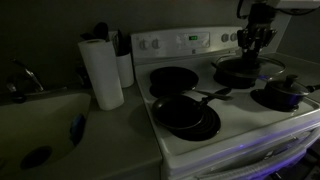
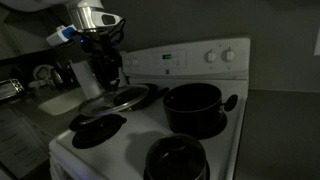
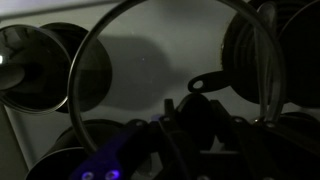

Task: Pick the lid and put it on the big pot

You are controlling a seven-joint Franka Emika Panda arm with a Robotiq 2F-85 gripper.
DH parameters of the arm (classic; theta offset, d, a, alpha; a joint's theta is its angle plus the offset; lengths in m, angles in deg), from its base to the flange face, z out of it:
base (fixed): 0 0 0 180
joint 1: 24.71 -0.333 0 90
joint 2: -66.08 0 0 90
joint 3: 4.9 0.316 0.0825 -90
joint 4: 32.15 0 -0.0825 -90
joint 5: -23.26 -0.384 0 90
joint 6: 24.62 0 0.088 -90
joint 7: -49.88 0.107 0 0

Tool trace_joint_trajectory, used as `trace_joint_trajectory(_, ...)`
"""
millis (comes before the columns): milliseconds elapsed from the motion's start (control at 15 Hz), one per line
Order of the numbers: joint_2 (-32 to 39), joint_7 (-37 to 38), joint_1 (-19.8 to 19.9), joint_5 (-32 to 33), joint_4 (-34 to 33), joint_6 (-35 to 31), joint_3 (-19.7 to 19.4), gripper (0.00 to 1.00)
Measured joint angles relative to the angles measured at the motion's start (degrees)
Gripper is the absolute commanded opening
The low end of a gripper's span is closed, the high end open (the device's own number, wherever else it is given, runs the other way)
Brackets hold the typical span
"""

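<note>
We see the gripper [image 2: 104,84] partly closed on the lid [image 2: 120,100], which hangs tilted just beside the big pot [image 2: 193,108], not yet over its mouth. We judge the tilt comes from an off-centre grip that lets the glass sag. The big pot stands open on the stove [image 2: 135,135], so the lid needs carrying across and levelling.

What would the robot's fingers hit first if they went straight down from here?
The glass lid in the fingers; beneath it, probably the white stove top near the big pot, though depth is unclear.
</note>
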Motion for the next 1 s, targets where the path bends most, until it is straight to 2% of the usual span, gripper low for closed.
trace_joint_trajectory(333, 4.4, -2.2, 2.7, 4.9, -1.3, -2.9, -2.0, 0.14)
trace_joint_trajectory(667, 9.2, -5.6, 5.5, 6.2, -6.9, -4.6, -5.8, 0.14)
trace_joint_trajectory(1000, 16.5, -13.1, 7.3, -0.6, -15.0, -4.1, -9.5, 0.14)
